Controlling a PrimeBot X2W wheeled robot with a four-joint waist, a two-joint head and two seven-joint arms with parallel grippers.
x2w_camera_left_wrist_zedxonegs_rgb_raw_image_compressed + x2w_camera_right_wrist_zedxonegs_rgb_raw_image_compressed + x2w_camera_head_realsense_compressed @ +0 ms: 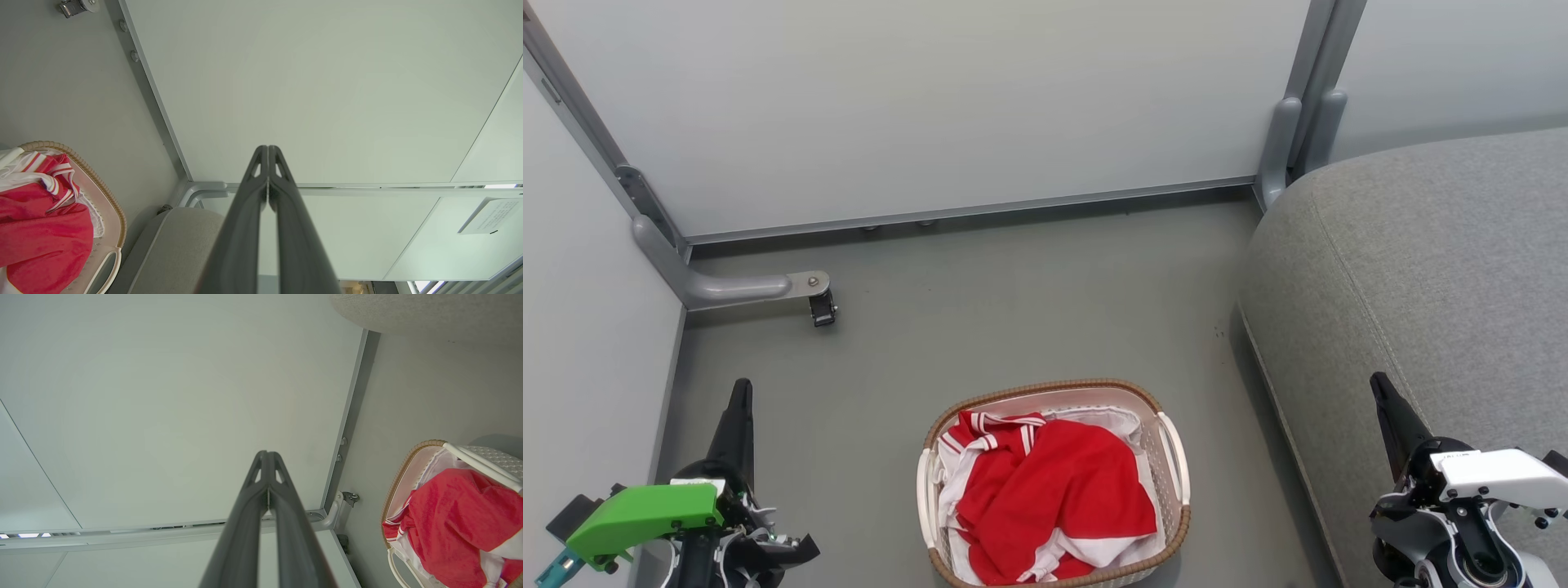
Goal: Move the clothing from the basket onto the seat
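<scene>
Red clothing (1049,498) with white trim and stripes lies crumpled in the oval off-white basket (1174,445), which stands on the grey floor at the bottom centre. The grey seat (1421,269) rises to the right of the basket. My left gripper (740,392) hangs shut and empty at the lower left, well left of the basket. At the lower right my right gripper (1379,385) is shut and empty in front of the seat's edge. The clothing (45,228) and basket (108,200) show at the left wrist view's left edge, and the clothing (457,522) at the right wrist view's lower right.
Pale partition panels (931,106) close the space at the back and left, on grey metal frames. A bracket foot with a small black caster (822,309) juts onto the floor at the left. Bare floor (1013,310) lies between the basket and the back panel.
</scene>
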